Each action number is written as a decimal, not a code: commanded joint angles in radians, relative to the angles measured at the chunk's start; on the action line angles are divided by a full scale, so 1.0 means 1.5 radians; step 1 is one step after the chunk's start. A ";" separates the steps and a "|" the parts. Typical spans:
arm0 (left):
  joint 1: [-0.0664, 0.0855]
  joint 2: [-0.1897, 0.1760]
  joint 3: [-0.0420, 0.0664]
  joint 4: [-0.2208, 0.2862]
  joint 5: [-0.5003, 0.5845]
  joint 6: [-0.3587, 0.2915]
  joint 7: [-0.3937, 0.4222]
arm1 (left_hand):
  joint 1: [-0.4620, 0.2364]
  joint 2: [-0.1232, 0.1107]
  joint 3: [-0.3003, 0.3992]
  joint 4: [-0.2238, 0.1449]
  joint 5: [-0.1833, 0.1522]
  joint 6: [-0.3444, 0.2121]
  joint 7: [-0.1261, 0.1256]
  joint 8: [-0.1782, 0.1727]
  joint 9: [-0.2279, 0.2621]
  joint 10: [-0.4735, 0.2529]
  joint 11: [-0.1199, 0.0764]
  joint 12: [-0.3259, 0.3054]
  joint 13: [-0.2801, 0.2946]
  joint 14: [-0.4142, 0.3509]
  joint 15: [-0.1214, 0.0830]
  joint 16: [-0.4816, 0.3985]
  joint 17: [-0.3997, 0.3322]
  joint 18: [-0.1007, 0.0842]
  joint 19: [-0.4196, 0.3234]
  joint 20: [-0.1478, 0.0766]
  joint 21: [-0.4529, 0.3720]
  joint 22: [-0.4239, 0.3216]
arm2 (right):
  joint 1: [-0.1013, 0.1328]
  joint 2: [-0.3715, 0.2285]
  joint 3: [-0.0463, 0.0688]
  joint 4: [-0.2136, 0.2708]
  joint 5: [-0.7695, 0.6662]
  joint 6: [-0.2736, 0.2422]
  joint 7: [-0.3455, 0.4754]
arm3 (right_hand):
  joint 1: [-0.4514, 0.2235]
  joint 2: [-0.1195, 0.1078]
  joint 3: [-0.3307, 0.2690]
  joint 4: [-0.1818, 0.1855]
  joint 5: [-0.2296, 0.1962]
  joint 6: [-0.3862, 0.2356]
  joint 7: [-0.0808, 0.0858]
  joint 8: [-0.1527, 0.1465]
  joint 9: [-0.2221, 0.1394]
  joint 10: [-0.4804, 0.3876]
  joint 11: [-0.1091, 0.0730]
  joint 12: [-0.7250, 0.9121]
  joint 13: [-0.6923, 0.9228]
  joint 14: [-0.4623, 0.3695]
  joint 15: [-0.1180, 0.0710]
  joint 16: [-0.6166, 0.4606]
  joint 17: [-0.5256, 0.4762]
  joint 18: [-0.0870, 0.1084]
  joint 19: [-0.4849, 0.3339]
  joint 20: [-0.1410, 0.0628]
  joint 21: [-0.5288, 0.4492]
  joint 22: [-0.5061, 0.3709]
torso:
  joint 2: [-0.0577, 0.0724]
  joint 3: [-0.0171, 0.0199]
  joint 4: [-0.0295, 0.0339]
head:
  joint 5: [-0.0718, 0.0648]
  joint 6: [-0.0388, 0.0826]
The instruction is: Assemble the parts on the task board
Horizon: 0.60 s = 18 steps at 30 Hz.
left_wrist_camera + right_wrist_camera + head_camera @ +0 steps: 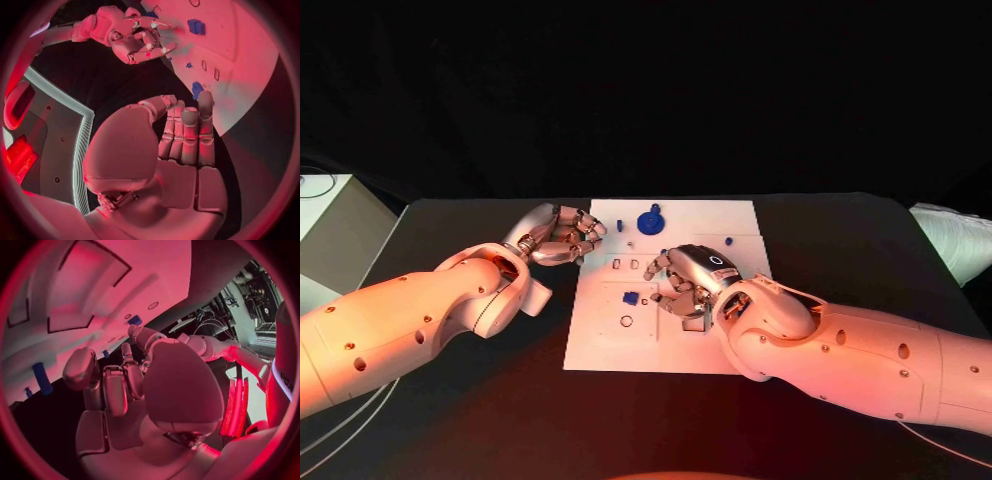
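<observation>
We see the white task board [733,215] at the table's [473,420] centre. The left hand [560,235] hovers at its 9 o'clock edge, fingers curled in together with nothing in them. The right hand [692,280] sits over the board's middle, fingers bent downward; we cannot tell whether it holds anything. A round blue part [651,221] stands near the board's 12 o'clock edge, a small blue block [632,297] lies just at 9 o'clock of the right hand, and a small blue peg [728,241] lies at its 1 o'clock.
</observation>
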 commanded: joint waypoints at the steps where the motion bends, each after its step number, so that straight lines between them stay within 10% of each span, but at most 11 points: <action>1: -0.001 0.000 0.001 0.001 0.040 -0.012 0.022 | 0.008 0.002 0.001 -0.005 0.004 -0.003 0.003 -0.004 -0.001 0.001 0.004 -0.003 -0.001 -0.004 0.000 -0.004 -0.002 0.010 -0.002 0.003 -0.003 -0.001 | -0.002 0.015 0.000 -0.010 -0.091 0.040 0.008 | 0.014 0.000 0.016 -0.009 -0.008 -0.006 -0.006 -0.005 -0.002 -0.001 0.002 0.003 0.049 0.030 0.001 0.005 0.070 -0.008 -0.003 0.003 0.005 0.005 | 0.000 0.0006 -0.0009 | 0.002 0.000; 18: -0.001 0.000 0.001 0.000 0.055 -0.017 0.025 | 0.014 0.006 0.003 -0.009 0.004 -0.005 0.005 -0.006 -0.003 0.000 0.005 -0.004 -0.004 -0.007 0.001 -0.011 -0.009 0.010 -0.002 0.004 -0.003 -0.001 | -0.003 0.072 -0.002 -0.059 -0.180 0.143 0.041 | 0.038 -0.002 0.078 -0.057 -0.025 -0.019 -0.051 -0.025 -0.009 0.007 -0.044 0.018 0.066 0.035 -0.039 0.023 0.094 -0.011 -0.005 -0.032 0.029 0.039 | 0.000 0.0009 -0.0010 | 0.008 -0.004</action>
